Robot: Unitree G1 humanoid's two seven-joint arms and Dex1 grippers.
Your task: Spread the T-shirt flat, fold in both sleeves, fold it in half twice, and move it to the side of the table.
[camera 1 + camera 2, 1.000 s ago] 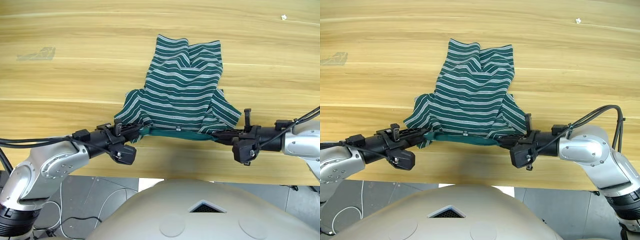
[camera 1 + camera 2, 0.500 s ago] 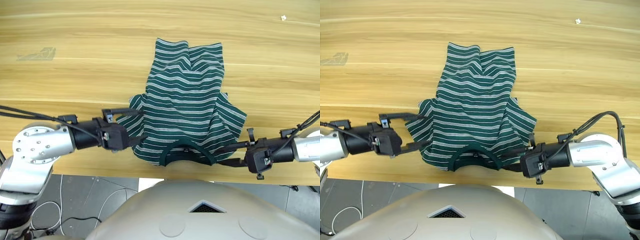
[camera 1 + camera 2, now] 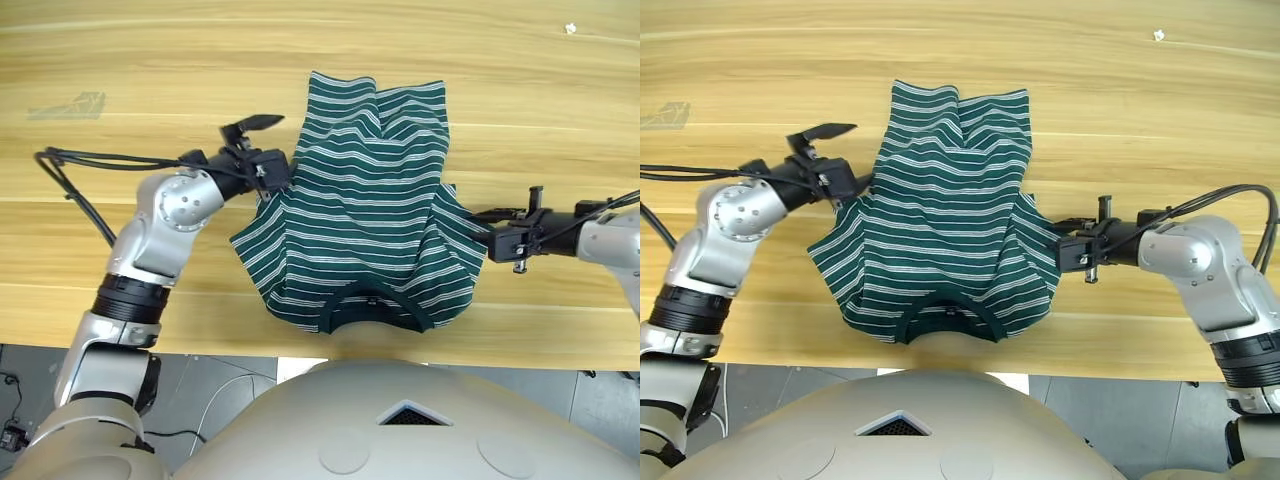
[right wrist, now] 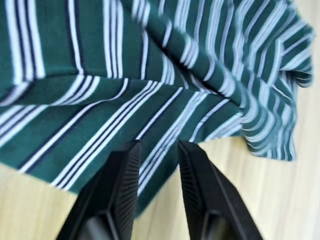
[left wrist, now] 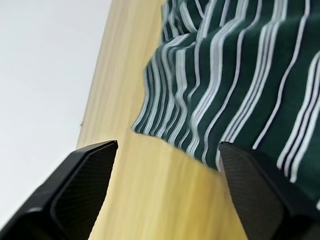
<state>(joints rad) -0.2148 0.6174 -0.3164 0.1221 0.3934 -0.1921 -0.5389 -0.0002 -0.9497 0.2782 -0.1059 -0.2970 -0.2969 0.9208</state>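
**A:** From the head first: how far along is it?

**B:** Early, I'd judge. The T-shirt (image 3: 365, 215) lies rumpled on the table (image 3: 150, 60) between the two end effectors, with its collar at the near edge. Both sleeves are bunched and the far hem is wrinkled, so it isn't flat. Folding the sleeves, both halvings and the move to the side all look undone.

**A:** And the end effectors?

**B:** The left end effector (image 3: 275, 148) sits at the shirt's left edge, up by the sleeve, spread wide. The right end effector (image 3: 478, 226) is right at the opposite sleeve.

**A:** What's the count?

**B:** One shirt, one table, two end effectors. There's also one small white speck (image 3: 570, 28) well beyond the right one (too small to identify).

**A:** What does the left wrist show?

**B:** Its two fingers (image 5: 85, 175) are far apart with nothing held. A striped corner of the shirt lies just ahead of the gap, and bare wood shows between them.

**A:** And the right wrist?

**B:** There's striped cloth directly in front of that end effector, in creased, overlapping layers, with a strip of table beside it. I cannot tell whether it has a grip on the sleeve or only rests against it.

**A:** So the stage is?

**B:** Spreading, by my reading, with each side addressed at a sleeve.
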